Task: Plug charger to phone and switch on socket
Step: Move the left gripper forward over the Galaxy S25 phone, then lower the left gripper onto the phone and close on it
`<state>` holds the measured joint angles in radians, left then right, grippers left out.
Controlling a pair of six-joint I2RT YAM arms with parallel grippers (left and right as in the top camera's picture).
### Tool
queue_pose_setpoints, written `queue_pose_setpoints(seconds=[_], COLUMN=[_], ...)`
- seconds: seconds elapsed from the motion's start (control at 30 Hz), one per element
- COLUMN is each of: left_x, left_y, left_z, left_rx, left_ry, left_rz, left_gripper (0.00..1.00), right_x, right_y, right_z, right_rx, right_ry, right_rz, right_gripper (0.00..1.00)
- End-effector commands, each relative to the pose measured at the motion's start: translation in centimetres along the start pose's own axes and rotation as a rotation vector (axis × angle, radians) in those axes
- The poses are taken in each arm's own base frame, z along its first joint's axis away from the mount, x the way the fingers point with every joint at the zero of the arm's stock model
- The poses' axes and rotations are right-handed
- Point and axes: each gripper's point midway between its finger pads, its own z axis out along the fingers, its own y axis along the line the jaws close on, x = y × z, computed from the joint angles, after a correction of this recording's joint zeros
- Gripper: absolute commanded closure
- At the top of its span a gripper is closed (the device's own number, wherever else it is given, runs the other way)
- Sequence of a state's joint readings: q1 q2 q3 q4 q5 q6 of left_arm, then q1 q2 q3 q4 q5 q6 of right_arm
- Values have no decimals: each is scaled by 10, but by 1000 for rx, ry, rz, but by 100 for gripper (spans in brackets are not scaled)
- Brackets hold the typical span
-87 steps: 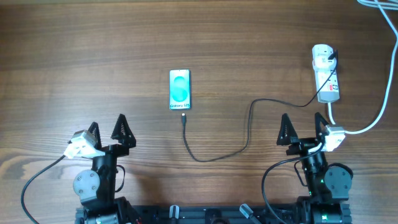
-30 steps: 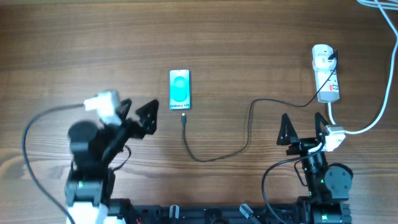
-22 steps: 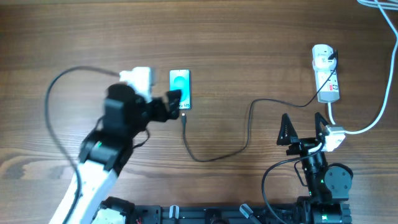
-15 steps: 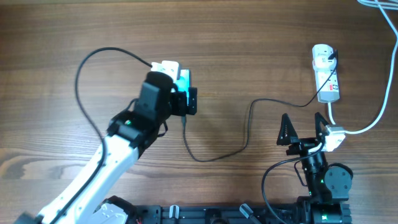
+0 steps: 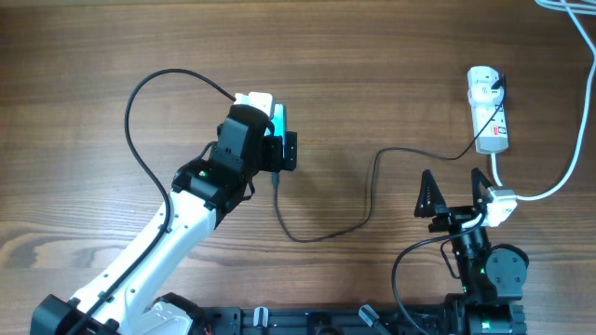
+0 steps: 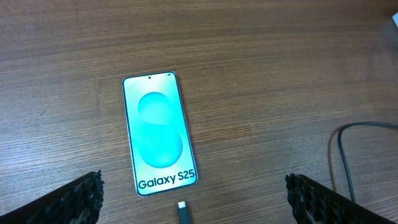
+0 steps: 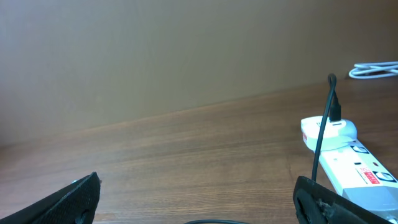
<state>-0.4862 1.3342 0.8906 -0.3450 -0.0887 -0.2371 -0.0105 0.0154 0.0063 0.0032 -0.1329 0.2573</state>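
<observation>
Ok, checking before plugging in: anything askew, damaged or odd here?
Nothing stands out. The phone lies flat and intact, the charger tip rests just short of it, unplugged, and the socket looks undamaged.

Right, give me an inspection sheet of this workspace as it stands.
Surface: wooden table, bare grain.
Job's things: phone flat, screen up; charger tip just short of its lower end, not plugged in; socket at the right, white plug in it, switch state unclear.
Clutter: nothing seen.
Grippers: left gripper open over the phone, holding nothing; right gripper open near its base.
Cables: charger cable curves from socket to phone; white lead runs off top right.
Surroundings: plain brown wall behind the table.
</observation>
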Motion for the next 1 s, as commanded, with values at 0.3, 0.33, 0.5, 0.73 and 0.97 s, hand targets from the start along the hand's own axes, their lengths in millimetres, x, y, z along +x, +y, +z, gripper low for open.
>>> queue_pose_setpoints(seconds=[0.3, 0.33, 0.5, 0.73, 0.97], left_x=[10, 7, 7, 28, 39], left_y=[24, 23, 22, 27, 34], left_z=[39, 44, 67, 89, 102], left_rx=[-119, -124, -146, -175, -220], left_ry=[180, 196, 258, 327, 346], left_rz=[-130, -128, -123, -119, -155], left_gripper=[0, 0, 0, 0, 0], right_x=[-3, -3, -3, -3, -3], right_y=[-2, -2, -2, -2, -2], right_z=[-1, -1, -1, -1, -1], right_rx=[9, 9, 10, 9, 9], right_ry=[-17, -17, -17, -17, -17], right_rz=[6, 6, 5, 5, 6], right_gripper=[0, 0, 0, 0, 0])
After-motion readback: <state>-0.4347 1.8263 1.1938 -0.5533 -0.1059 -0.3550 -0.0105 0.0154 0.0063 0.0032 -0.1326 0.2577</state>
